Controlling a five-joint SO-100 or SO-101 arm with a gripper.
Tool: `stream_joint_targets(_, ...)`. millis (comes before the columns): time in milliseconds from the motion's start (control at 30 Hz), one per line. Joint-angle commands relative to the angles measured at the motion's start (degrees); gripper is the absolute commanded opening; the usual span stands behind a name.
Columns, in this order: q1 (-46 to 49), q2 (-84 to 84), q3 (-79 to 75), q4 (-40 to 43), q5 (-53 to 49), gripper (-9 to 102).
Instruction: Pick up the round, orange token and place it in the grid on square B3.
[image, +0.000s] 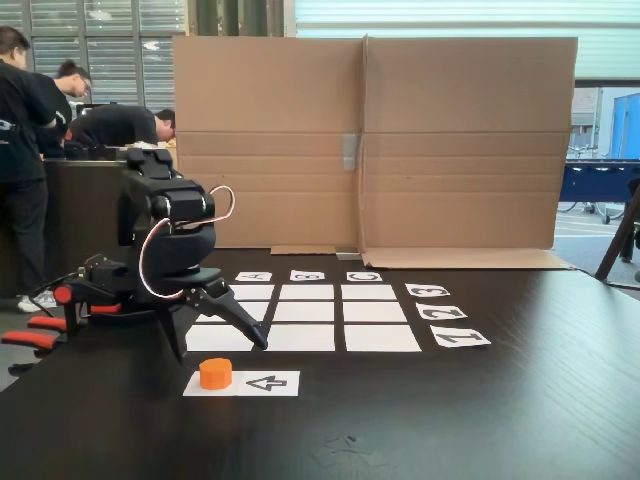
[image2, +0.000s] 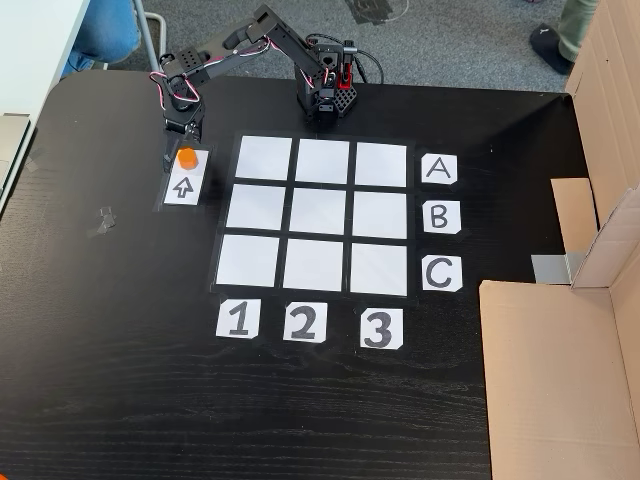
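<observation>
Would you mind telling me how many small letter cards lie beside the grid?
3, in a column right of the grid in a fixed view: card A at top, card B in the middle, card C at bottom. None seems hidden.

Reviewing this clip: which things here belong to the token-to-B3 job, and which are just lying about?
Job:
token, on the arrow sheet
grid
square B3
letter cards and number cards
tool, by the token

Lying about:
cardboard screen
people in the background
</observation>
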Motion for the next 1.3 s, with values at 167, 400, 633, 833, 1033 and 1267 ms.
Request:
stream_joint_targets(167,-0.4,-1.6,-4.3,-0.5,0.8,57)
stream_joint_targets(400,-0.7,-1.8,-4.6,-0.9,1.1,57)
stream_joint_targets(633,-1.0,-2.1,-4.4,-1.3,1.6,37)
stream_joint_targets(833,-1.1,-2.6,-3.8,-1.3,0.1,7)
stream_joint_targets(1033,-0.7,-3.0,-3.8,-2.3,-0.1,1)
stream_joint_targets(1267,1.0,-1.1,-3.8,-2.4,-0.7,0)
